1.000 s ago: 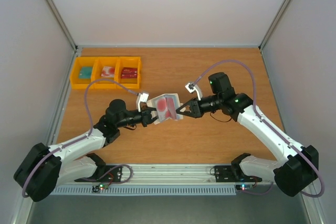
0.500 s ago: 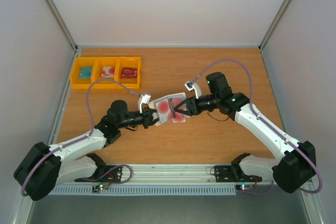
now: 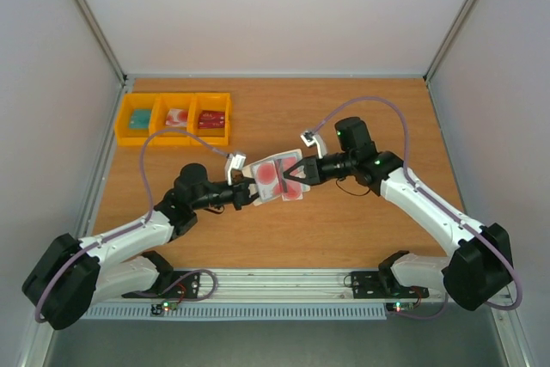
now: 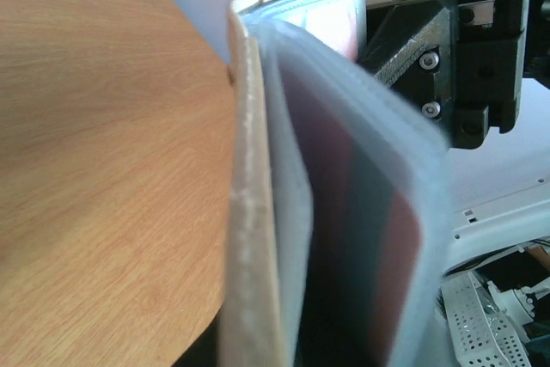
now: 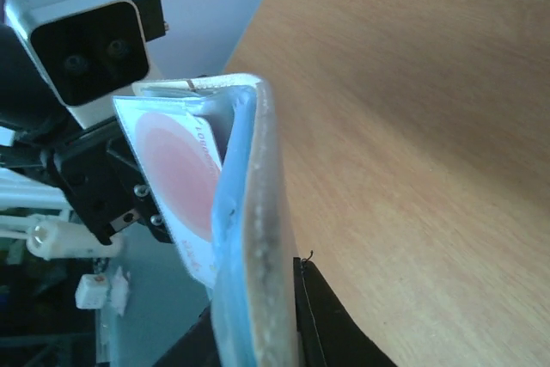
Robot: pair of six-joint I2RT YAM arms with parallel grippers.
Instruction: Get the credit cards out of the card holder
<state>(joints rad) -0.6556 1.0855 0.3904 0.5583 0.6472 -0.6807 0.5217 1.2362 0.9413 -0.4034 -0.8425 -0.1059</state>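
Observation:
The card holder (image 3: 280, 178) hangs open above the table, held between both grippers. It is cream outside and pale blue inside. A whitish-pink credit card (image 3: 268, 175) with a red round mark shows in its pockets. My left gripper (image 3: 250, 192) is shut on the holder's left side. My right gripper (image 3: 297, 175) is shut on its right flap. In the left wrist view the holder's cream edge (image 4: 253, 212) fills the middle and hides my fingers. In the right wrist view a black finger (image 5: 322, 320) presses the cream cover (image 5: 265, 238), and a credit card (image 5: 176, 174) sticks out of a pocket.
Three joined yellow bins (image 3: 174, 132) stand at the back left, each with a small card-like item inside. The wooden table (image 3: 361, 229) is walled by white panels. The arm bases sit at the near edge.
My right gripper has moved left, further onto the holder, and the left gripper has edged right. The holder has tilted and now shows more of the cards.

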